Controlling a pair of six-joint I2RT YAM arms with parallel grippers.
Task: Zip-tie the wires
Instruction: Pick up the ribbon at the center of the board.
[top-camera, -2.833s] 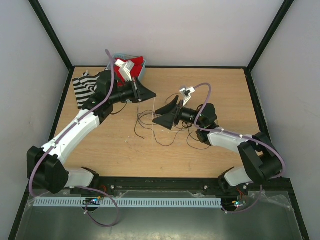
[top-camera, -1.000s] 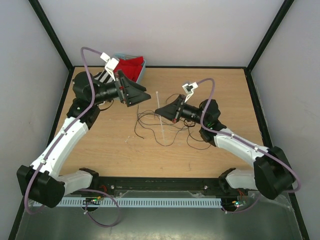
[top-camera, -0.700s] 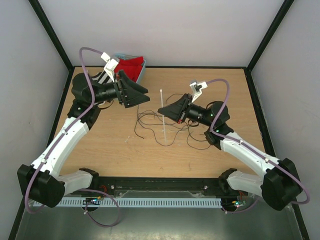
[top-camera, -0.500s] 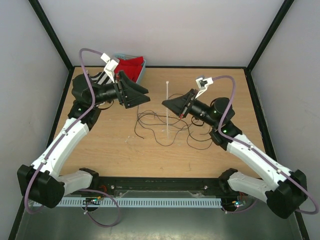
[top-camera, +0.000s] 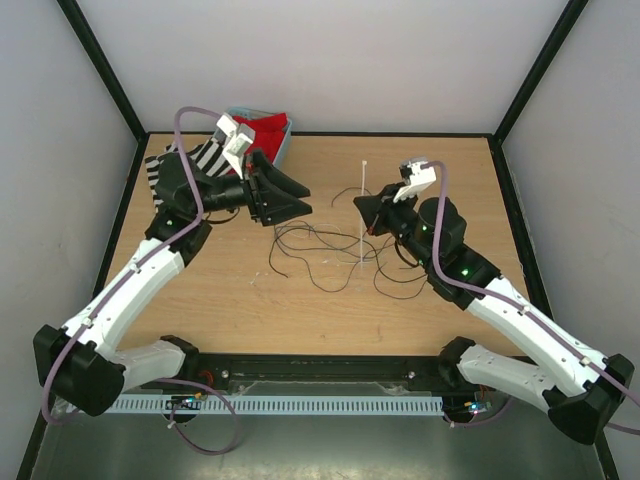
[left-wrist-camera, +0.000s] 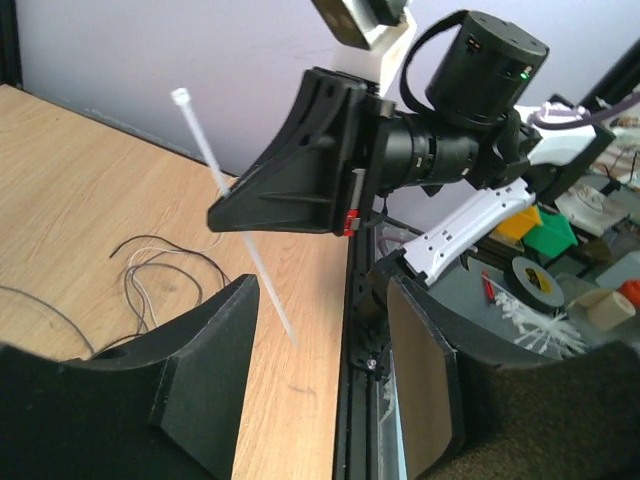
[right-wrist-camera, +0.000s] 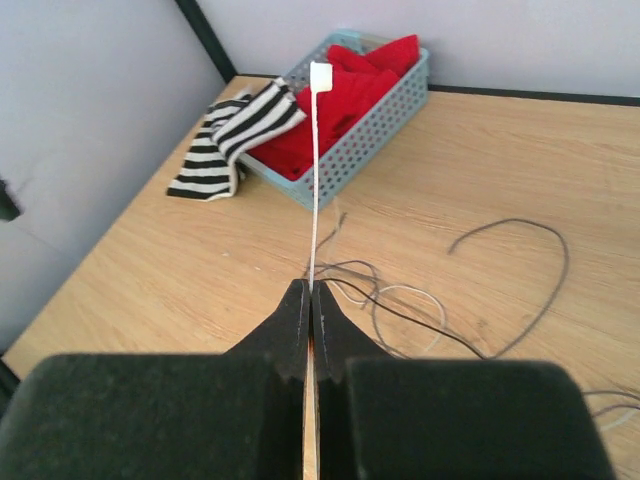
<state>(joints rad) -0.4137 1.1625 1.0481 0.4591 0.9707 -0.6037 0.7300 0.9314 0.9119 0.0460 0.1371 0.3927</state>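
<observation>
1. The right gripper (right-wrist-camera: 309, 300) has its jaws pressed together on the zip tie (top-camera: 364, 186), pinching it near mid-length and holding it up over the wires (top-camera: 320, 245) on the table (top-camera: 230, 300).
2. In the top view the tie's long axis runs 12 to 6, head at 12.
3. The left gripper (top-camera: 303, 200), jaws spread and empty, has the tie near at its 3 o'clock, so it is probably the receiving arm.

The thin plastic zip tie (right-wrist-camera: 314, 180) is white; the long thin curling wires (top-camera: 318, 250) are mostly brown-black, a few pale. At eleven o'clock on the tan wooden tabletop (top-camera: 470, 180), a light-blue mesh plastic basket (right-wrist-camera: 375, 130) holds red cloth (right-wrist-camera: 345, 95) beside black-and-white striped cloth (right-wrist-camera: 225, 140).
</observation>
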